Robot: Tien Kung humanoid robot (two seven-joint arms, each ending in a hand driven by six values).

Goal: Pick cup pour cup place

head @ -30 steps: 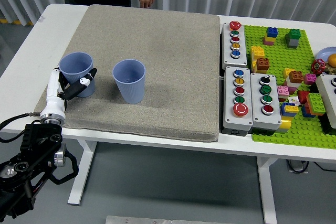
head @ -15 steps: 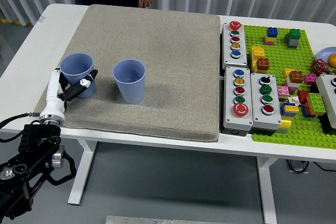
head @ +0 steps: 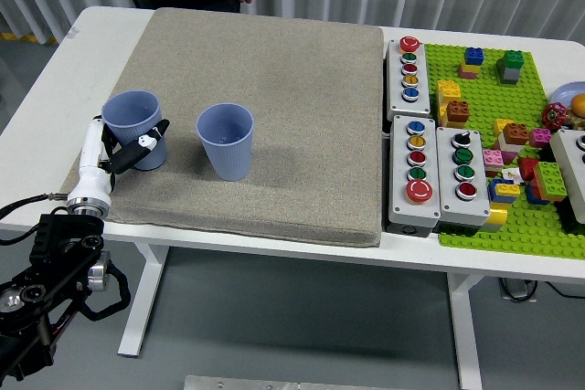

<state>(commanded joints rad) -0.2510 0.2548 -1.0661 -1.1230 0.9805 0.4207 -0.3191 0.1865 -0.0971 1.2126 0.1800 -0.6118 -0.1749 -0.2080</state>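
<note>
Your left hand [head: 123,154] keeps its fingers closed around the left cup [head: 133,127], barely shifted from a moment ago. That cup sits near the grey mat's [head: 302,89] left edge; the second cup [head: 226,139] stands close by on its right, with open mat beyond.

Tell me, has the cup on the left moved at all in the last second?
No. The left cup sits at the same spot near the grey mat's left edge, with the left hand around it.
</note>
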